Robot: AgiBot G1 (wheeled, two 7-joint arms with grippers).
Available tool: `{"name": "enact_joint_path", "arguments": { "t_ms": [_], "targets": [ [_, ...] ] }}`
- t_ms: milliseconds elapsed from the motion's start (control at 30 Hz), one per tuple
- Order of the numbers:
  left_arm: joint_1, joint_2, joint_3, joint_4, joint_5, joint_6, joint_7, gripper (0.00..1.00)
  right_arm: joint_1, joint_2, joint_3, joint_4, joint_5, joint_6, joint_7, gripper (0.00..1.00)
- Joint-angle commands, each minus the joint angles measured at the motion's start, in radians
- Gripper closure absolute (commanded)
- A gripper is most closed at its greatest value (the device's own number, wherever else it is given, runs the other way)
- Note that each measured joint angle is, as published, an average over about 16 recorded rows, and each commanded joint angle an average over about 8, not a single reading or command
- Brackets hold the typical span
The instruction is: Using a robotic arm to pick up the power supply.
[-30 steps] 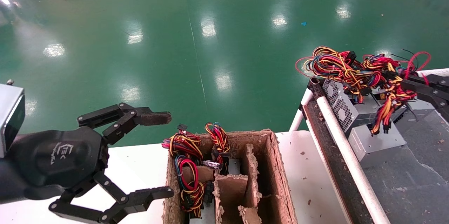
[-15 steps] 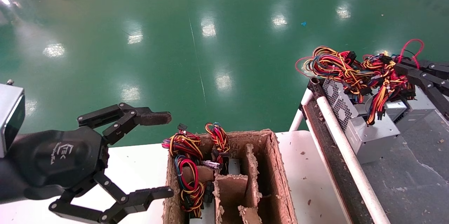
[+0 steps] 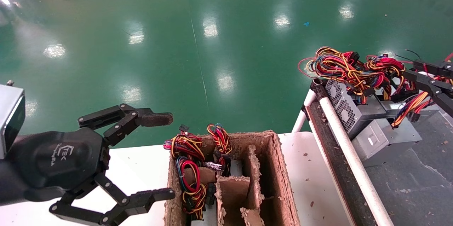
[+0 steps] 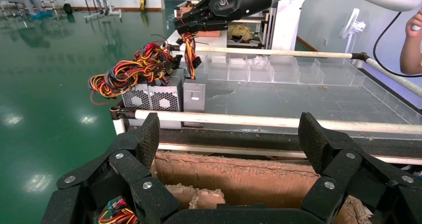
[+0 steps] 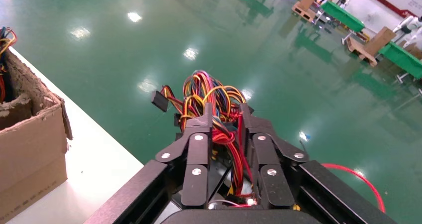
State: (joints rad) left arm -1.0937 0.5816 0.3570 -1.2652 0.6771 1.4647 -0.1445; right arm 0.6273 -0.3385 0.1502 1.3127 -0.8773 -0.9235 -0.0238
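Right pincer (image 5: 225, 134) is clamped on the wire bundle (image 3: 412, 104), with the power supply (image 3: 385, 141) resting on the surface below it; left pincer (image 3: 155, 155) parked wide, well apart.

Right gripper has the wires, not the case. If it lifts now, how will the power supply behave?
The right gripper is shut on the wire bundle, which looks floppy, so the power supply would probably dangle and swing. The sheet-metal box looks heavy for its size; wires might slip. Left gripper is parked, open.
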Motion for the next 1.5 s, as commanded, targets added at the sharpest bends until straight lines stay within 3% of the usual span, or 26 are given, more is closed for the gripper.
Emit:
{"name": "enact_joint_path", "arguments": {
  "t_ms": [33, 400, 1500],
  "targets": [
    [0.000, 0.000, 0.000, 0.000, 0.000, 0.000, 0.000, 0.00, -0.008, 0.002, 0.003, -0.004, 0.002, 0.000, 0.003, 0.00],
    [0.000, 0.000, 0.000, 0.000, 0.000, 0.000, 0.000, 0.00, -0.011, -0.018, 0.034, -0.014, 0.042, -0.048, -0.048, 0.00],
    [0.000, 0.000, 0.000, 0.001, 0.000, 0.000, 0.000, 0.00, 0.249, -0.162, -0.229, -0.023, 0.101, -0.345, 0.098, 0.00]
  ]
}}
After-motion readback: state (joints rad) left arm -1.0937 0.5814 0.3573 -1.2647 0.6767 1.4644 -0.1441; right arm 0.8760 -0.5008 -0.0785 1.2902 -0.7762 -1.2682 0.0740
